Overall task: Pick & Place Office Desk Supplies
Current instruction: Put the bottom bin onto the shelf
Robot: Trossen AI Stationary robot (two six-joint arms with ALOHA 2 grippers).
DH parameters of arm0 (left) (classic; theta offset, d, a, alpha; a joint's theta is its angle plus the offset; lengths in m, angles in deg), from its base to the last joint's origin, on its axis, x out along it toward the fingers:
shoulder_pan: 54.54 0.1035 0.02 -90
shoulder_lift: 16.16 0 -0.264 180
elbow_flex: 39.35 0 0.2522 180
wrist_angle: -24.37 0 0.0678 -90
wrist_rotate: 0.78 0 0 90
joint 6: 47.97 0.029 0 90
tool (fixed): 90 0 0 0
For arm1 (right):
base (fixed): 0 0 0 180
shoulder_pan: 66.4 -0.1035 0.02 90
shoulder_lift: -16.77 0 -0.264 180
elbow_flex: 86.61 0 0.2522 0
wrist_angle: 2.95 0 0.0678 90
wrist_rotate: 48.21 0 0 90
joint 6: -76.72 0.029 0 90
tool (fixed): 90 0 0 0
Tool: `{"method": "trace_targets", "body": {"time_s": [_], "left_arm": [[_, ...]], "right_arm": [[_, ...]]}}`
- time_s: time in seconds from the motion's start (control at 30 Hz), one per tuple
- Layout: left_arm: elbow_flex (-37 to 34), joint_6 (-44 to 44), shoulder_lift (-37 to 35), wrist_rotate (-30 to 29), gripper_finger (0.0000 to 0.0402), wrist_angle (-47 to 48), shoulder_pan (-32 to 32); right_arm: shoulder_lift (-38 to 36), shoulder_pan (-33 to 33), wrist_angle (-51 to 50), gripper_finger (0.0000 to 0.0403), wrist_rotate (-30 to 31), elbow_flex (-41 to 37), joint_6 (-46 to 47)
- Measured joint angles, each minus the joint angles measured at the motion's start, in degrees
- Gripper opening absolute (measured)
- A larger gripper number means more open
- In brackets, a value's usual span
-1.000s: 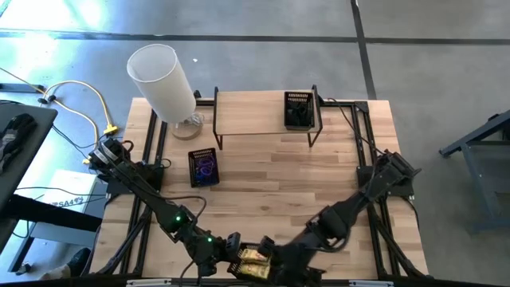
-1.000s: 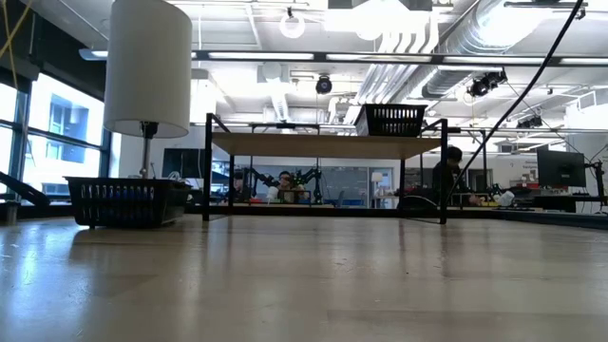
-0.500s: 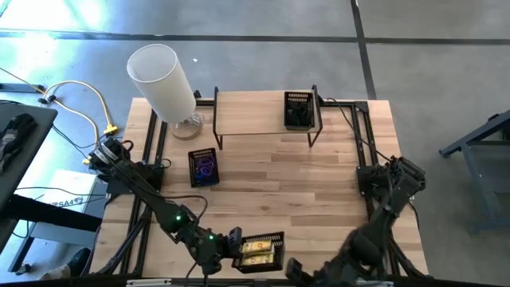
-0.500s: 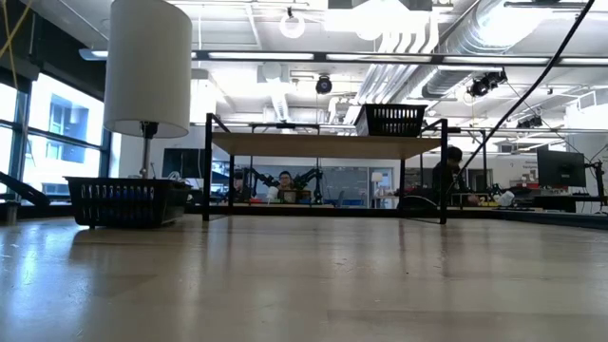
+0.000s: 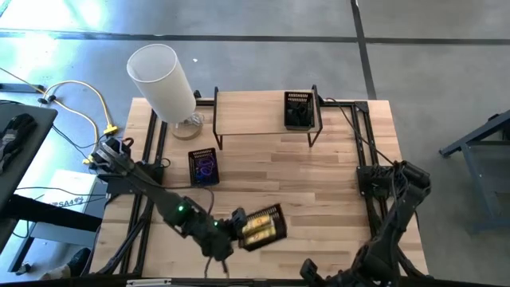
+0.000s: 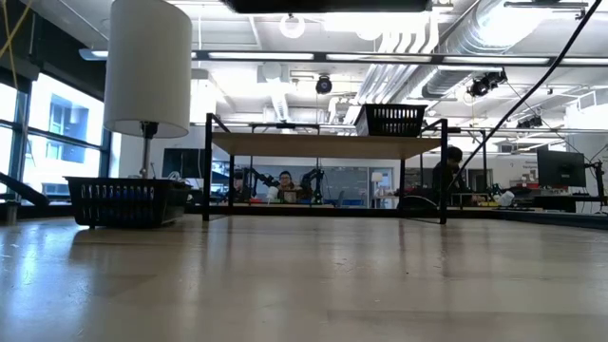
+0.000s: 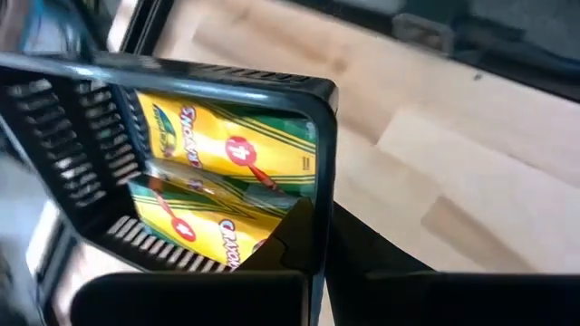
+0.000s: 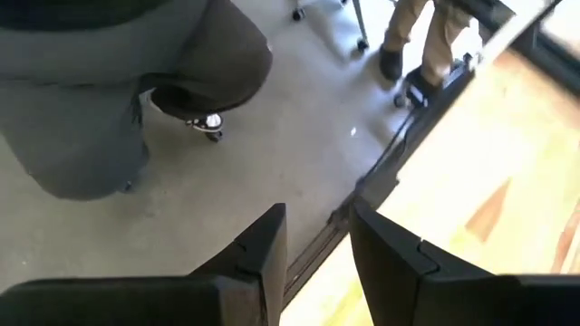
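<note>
A black mesh tray (image 5: 264, 226) holding yellow crayon boxes (image 7: 227, 163) hangs over the near middle of the table. My left gripper (image 5: 236, 226) is shut on its left wall. In the low view a dark bar (image 6: 328, 5) shows at the top edge. Out past the table's near right edge, my right gripper (image 8: 317, 222) stands open with nothing between its fingers, over the floor. A second mesh tray (image 5: 203, 167) with purple and blue band loops rests on the table at the left. A third tray (image 5: 299, 110) with black blocks stands on the shelf. My left gripper (image 7: 322, 244) grips the tray's side wall (image 7: 319, 172) near a corner. One finger (image 7: 292, 226) is inside the tray and the other is outside. The fingers come slanting down from the table's left. The tray is lifted clear and tilted, with the boxes inside.
A tall white lamp (image 5: 163, 76) stands at the far left corner. A low wooden shelf (image 5: 255, 108) on black legs runs along the far edge. Bare wood (image 5: 319, 183) lies between the shelf and the held tray. A person's legs (image 8: 417, 36) show on the floor beyond the table.
My left gripper has risen and gone toward the far edge with the tray, lifting it clear of the near edge; the tray has turned about and tipped. My right gripper has drawn away from the tray toward the table's near right.
</note>
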Motion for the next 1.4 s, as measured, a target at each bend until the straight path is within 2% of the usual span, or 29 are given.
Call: {"method": "trace_targets", "body": {"time_s": [0.3,0.57,0.77,0.93,1.13,1.4], "left_arm": [[15.8,-10.8,3.5,0.9,0.0001,24.6,8.4],[31.0,-7.2,11.6,2.0,0.0001,37.2,17.1],[42.8,-8.6,17.6,-1.1,0.0001,53.2,23.4],[46.0,-9.6,18.4,-2.3,0.0001,59.4,29.1],[47.1,-8.8,18.2,-3.3,0.0001,59.2,36.1],[47.1,-13.5,18.2,-3.6,0.0001,59.3,44.8]], "right_arm": [[0.1,0.1,4.4,0.011,1.2,-8.1,5.5],[0.1,0.1,6.6,0.011,1.1,-11.5,7.4],[0.1,-0.4,6.3,0.011,0.8,-11.6,8.9],[0.1,-0.5,5.9,0.011,0.9,-11.6,8.9],[0.1,-0.2,5.3,0.011,0.9,-11.6,8.9],[0.1,-0.3,4.8,0.011,0.7,-11.6,10.8]]}}
